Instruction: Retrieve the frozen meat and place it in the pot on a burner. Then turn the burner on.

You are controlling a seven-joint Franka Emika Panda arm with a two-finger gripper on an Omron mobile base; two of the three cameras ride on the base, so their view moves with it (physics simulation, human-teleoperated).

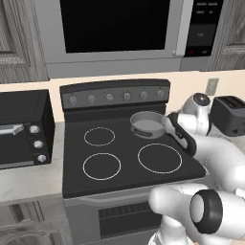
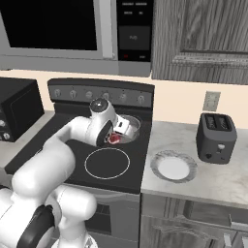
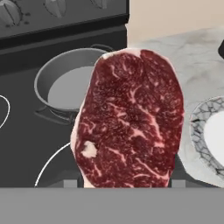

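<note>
The frozen meat (image 3: 131, 122), a red slab with pale marbling, hangs close before the hand camera, and my gripper (image 2: 115, 138) is shut on it. It also shows as a small red chunk (image 2: 114, 139) at the fingertips. The pot (image 1: 146, 123) is round, grey and shallow, and it sits on the back right burner of the black stove (image 1: 119, 158). The meat is held just in front of and to the right of the pot (image 2: 131, 127), over the stove's right side. In the hand view the pot (image 3: 65, 85) lies behind the meat on the left, with nothing in the part that shows.
A row of knobs (image 1: 110, 97) runs along the stove's back panel. A patterned plate (image 2: 173, 167) and a dark toaster (image 2: 216, 138) stand on the marble counter to the right. A black toaster oven (image 1: 24, 129) stands to the left. A microwave (image 1: 115, 28) hangs overhead.
</note>
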